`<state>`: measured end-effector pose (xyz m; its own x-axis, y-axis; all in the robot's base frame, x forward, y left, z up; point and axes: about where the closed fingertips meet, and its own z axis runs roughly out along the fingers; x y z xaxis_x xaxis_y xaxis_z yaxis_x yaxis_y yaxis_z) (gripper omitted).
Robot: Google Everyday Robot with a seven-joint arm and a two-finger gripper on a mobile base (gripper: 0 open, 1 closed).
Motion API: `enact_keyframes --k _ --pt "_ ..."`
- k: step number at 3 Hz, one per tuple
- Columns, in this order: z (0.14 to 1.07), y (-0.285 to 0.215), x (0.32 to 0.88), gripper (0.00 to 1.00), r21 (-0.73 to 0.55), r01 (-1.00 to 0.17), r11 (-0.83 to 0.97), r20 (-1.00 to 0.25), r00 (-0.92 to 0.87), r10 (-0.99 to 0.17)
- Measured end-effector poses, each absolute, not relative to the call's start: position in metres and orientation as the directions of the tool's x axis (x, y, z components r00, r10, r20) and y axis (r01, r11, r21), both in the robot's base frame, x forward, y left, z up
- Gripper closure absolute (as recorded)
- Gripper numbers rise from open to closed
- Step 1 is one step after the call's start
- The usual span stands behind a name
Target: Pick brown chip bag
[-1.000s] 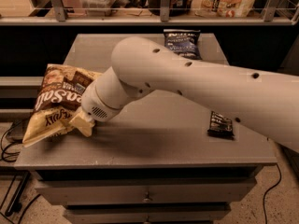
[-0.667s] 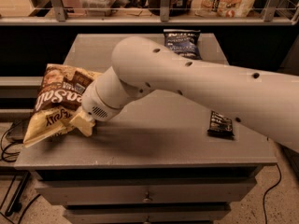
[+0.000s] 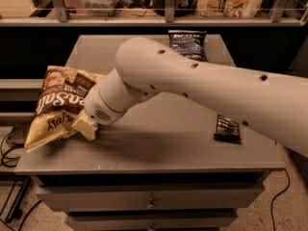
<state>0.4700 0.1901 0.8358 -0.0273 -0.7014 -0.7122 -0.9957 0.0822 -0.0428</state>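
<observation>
Nothing shifted: your gripper (image 3: 84,125) stayed at the table's (image 3: 159,146) nine o'clock edge, fingers (image 3: 90,130) pinching the brown chip bag (image 3: 55,105); the lift remained.

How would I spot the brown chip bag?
On the grey cabinet top, look at the left edge, where the gripper is. The brown chip bag there is the biggest package, dark brown with white script, unlike the smaller blue chip bag at the back and the black snack bar on the right.
</observation>
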Motion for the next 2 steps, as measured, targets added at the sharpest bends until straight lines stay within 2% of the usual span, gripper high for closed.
enact_keyframes --k 1,2 --pt "0.877 0.178 0.483 1.0 -0.097 -0.993 0.064 -0.733 0.028 -0.68" --pt "0.914 0.183 0.492 0.81 -0.15 -0.987 0.053 -0.753 0.08 -0.653"
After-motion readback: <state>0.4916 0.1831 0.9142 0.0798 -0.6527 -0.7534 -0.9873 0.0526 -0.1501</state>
